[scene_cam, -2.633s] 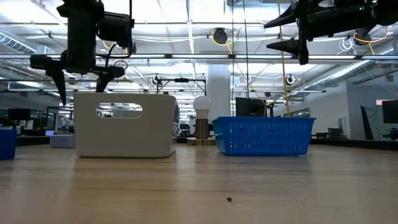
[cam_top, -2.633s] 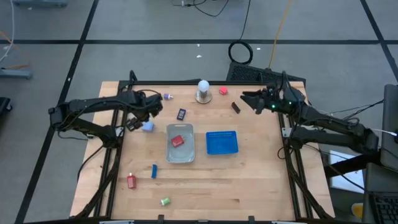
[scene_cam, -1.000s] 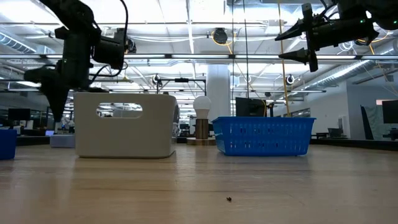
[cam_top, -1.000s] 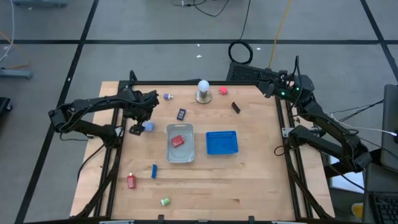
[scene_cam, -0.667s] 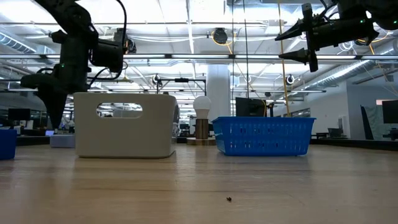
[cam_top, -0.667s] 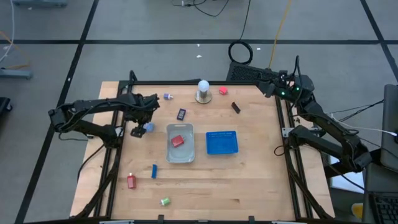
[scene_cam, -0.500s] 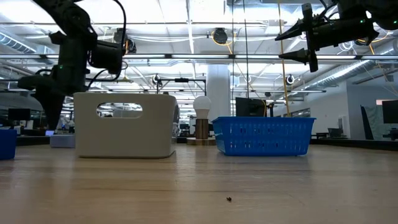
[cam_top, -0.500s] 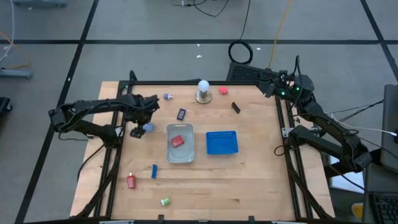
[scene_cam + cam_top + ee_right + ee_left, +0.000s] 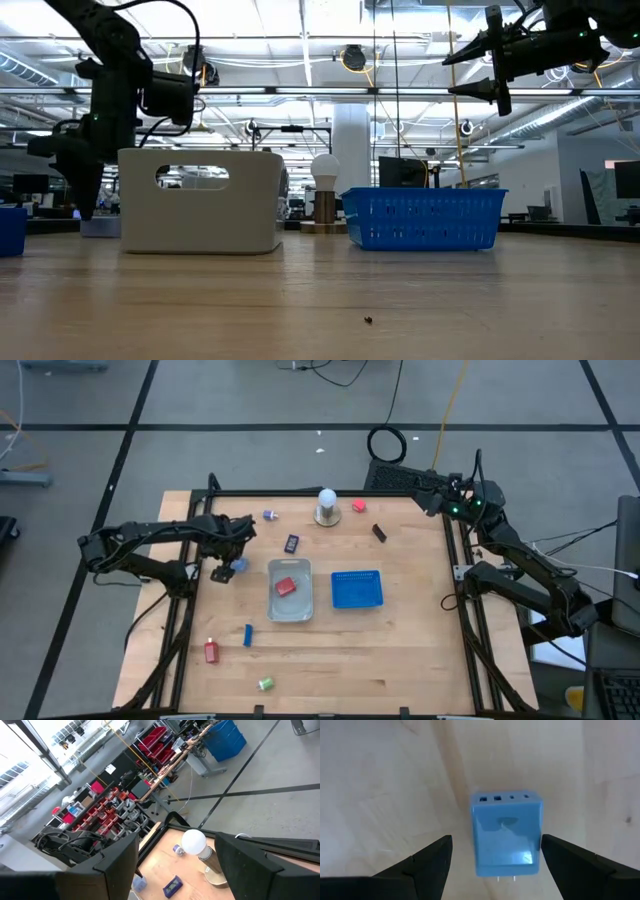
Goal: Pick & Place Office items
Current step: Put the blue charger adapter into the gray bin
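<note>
Clear tray [image 9: 290, 590] holds one red item [image 9: 285, 586]; the blue basket [image 9: 357, 589] beside it looks bare. Left tool [image 9: 226, 570] gapes, unclosed, around the light-blue block [image 9: 506, 833] on the counter [image 9: 400, 650]. Right tool [image 9: 428, 501] hangs open, empty, over the far right corner.

The wooden table [image 9: 400, 650] stood on a grey floor [image 9: 250, 410] crossed by dark lines; a coiled black cable [image 9: 386, 444] lay just beyond the table's far edge, with a yellow cord [image 9: 448, 405] trailing away from it. Across the table a large industrial hall opened out, lit by rows of ceiling lights [image 9: 300, 40] under exposed beams; a white column [image 9: 352, 150] rose at centre. Shelves of red bins [image 9: 107, 812] and a blue barrel [image 9: 227, 740] lined the hall.
</note>
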{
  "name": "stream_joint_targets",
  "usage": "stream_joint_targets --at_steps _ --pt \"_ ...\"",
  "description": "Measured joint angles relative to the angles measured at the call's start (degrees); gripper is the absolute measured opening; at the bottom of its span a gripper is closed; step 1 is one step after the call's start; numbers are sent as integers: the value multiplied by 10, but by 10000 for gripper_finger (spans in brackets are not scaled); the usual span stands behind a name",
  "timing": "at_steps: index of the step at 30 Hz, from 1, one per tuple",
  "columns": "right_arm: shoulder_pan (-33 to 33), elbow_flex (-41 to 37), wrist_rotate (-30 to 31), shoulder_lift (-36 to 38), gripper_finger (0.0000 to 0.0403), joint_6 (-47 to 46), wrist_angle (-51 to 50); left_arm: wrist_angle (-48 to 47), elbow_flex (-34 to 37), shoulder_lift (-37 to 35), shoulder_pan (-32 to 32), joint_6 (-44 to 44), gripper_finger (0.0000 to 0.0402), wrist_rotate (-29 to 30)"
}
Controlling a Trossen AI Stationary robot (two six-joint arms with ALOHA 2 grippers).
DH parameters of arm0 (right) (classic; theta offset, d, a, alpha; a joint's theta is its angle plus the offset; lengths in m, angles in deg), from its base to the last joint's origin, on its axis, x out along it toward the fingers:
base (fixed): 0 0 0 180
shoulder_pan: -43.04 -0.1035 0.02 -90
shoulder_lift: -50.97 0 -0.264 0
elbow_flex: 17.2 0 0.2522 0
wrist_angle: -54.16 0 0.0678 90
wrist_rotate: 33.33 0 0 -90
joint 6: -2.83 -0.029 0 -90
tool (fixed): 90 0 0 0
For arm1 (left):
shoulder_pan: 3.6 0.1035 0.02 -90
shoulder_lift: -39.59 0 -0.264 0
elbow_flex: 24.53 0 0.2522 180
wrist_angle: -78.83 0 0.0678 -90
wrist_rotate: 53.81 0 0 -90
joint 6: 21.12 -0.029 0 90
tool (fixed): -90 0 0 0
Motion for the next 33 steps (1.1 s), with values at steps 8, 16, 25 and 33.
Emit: stream_joint_targets --at_steps 8,16,25,33 --pt "0 0 0 0 256 -1 0 28 20 0 0 -3 310 10" --pt "0 0 1 0 256 -7 0 63 41 0 0 4 310 15" --pt "0 0 2 0 256 -11 0 58 41 5 1 2 310 44" --pt "0 0 2 0 256 -12 5 84 41 26 1 0 257 38"
